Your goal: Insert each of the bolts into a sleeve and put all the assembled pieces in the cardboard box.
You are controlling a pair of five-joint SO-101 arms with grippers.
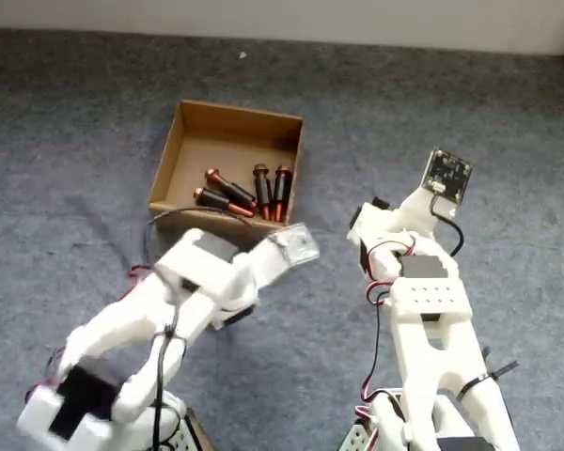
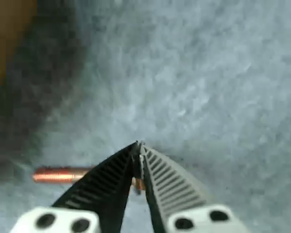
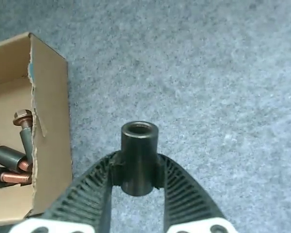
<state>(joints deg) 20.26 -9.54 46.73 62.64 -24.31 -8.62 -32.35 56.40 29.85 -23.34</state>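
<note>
My right gripper (image 3: 138,167) is shut on a dark sleeve (image 3: 138,145), which stands upright over the grey carpet with its threaded open end facing the right wrist camera. My left gripper (image 2: 137,146) is shut and empty over a copper-coloured bolt (image 2: 60,174) on the carpet; the shank sticks out sideways from beneath the closed fingers. The cardboard box (image 1: 240,113) sits beyond both arms and holds several assembled pieces (image 1: 244,193), dark sleeves with copper bolts in them. In the right wrist view the box (image 3: 51,121) lies close beside the held sleeve.
Grey carpet (image 1: 451,85) covers the whole work surface. The left arm (image 1: 197,282) stretches from the lower left toward the box's near wall. The right arm (image 1: 428,301) stands to the right of the box. A blurred brown corner of the box (image 2: 9,29) appears near the left gripper.
</note>
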